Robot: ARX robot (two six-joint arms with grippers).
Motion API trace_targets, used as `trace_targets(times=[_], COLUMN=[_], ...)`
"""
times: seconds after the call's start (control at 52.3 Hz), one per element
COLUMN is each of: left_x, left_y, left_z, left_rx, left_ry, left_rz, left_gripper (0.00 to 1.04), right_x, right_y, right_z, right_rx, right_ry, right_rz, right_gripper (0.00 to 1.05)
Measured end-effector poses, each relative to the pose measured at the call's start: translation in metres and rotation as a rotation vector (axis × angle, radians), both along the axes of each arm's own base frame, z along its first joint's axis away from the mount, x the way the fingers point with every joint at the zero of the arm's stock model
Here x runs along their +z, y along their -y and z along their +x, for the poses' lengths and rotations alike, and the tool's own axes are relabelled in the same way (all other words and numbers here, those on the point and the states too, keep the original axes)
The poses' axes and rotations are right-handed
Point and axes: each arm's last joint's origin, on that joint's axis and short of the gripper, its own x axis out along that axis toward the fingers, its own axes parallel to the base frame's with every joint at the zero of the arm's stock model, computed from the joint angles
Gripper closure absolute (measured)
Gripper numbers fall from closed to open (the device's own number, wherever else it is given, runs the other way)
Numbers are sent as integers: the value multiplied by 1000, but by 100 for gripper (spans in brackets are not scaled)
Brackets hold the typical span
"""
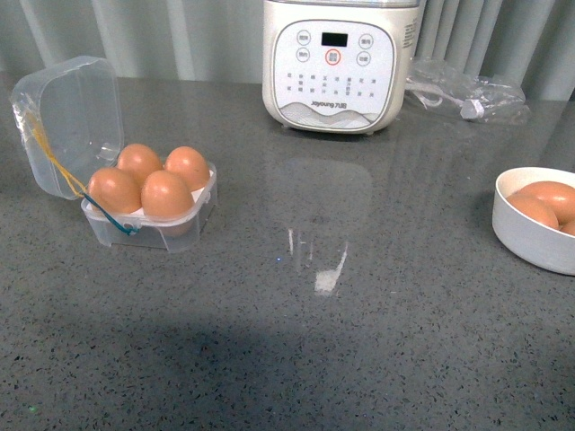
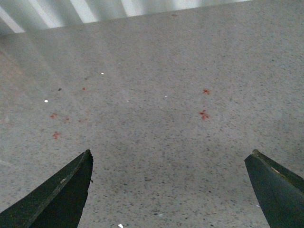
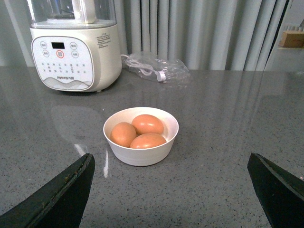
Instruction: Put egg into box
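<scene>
The clear plastic box stands at the left of the grey counter with its lid swung open behind it. All of its cells hold orange-brown eggs; the front right egg sits upright like the others. Neither arm shows in the front view. My left gripper is open and empty over bare speckled counter. My right gripper is open and empty, a little short of a white bowl that holds three brown eggs.
A cream Joyoung cooker stands at the back centre and also shows in the right wrist view. A crumpled clear plastic bag lies to its right. The white bowl sits at the right edge. Curtains hang behind the counter.
</scene>
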Motion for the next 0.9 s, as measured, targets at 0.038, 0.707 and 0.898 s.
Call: trace_targets(times=[0.038,0.707,0.898], left_x=[-1,-17,-7], left_y=[5,86,118], left_z=[3,4,-9], left_rx=[-19,-232,-357], left_ry=[-14,-99,-112], left_rz=[-17,-207,-261], left_gripper=[7,7,7], right_x=[0,0,0], right_y=[0,0,0], right_z=[0,0,0], right_rx=[0,0,0], right_ry=[0,0,0], right_rz=[0,0,0], right_gripper=[7,7,7])
